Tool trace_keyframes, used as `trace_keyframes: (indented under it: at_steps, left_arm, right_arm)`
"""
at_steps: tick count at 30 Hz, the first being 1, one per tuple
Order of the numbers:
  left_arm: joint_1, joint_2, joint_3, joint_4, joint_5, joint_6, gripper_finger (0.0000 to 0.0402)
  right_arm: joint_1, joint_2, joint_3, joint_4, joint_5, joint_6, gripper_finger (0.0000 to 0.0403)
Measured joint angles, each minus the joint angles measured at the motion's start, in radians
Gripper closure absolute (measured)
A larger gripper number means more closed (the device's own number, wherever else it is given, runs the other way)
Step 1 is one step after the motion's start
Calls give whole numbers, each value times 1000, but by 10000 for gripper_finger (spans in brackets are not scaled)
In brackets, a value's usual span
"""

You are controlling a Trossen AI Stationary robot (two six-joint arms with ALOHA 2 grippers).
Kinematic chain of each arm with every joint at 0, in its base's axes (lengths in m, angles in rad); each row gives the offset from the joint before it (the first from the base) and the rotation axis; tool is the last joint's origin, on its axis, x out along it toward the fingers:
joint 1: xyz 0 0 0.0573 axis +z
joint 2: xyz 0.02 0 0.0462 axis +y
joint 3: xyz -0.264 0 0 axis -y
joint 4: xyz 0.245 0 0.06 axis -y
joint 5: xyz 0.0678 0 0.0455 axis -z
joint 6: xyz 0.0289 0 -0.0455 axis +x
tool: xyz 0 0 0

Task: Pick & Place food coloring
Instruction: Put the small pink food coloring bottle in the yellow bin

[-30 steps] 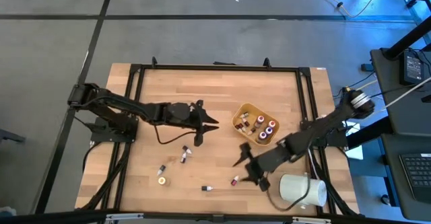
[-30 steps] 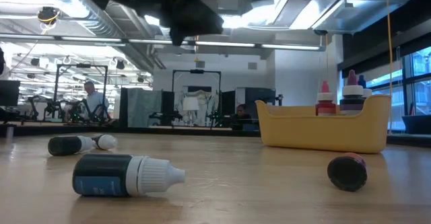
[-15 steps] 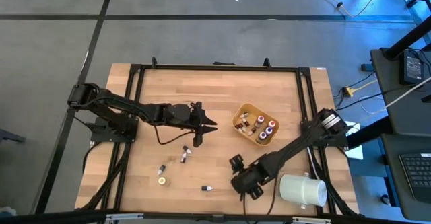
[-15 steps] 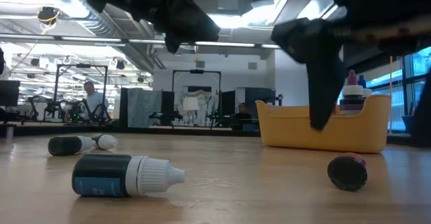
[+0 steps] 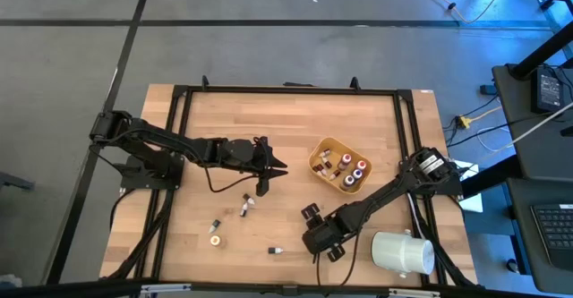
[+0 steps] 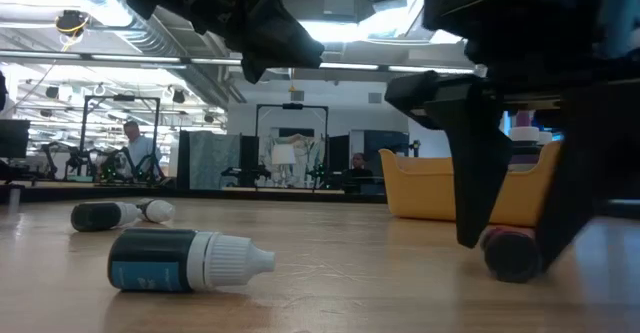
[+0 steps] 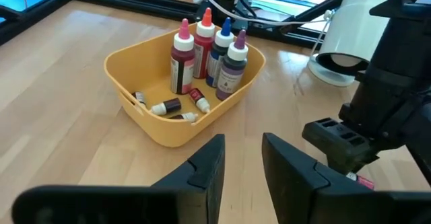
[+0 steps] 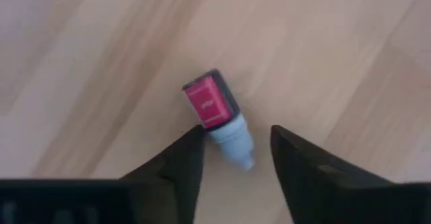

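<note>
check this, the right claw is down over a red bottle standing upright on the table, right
Not quite. The red bottle is lying on its side, not upright. The right wrist view shows it flat on the table, cap end between the right claw's fingers.

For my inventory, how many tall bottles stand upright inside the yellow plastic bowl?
4, grouped together in the yellow plastic bowl: a pink-capped red bottle, a red-capped bottle, a blue-capped bottle and a purple bottle. Smaller ones may hide behind them.
</note>
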Motion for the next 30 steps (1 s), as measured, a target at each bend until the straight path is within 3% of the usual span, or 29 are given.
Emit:
trace_keyframes:
  at_steps: [11, 20, 26, 30]
  left_arm:
    - [0, 0, 0, -15, 0, 0, 304]
    - [0, 0, 0, -35, 5, -1, 307]
    - [-38, 10, 1, -121, 177, -2, 304]
    - [-110, 11, 1, -150, 162, -1, 307]
  right_arm:
    - [-8, -12, -1, -26, -24, -30, 394]
    - [-8, -15, -2, -26, -26, -24, 353]
    - [-8, -15, -2, -25, -26, -10, 345]
    - [-10, -15, -2, 7, -27, -9, 337]
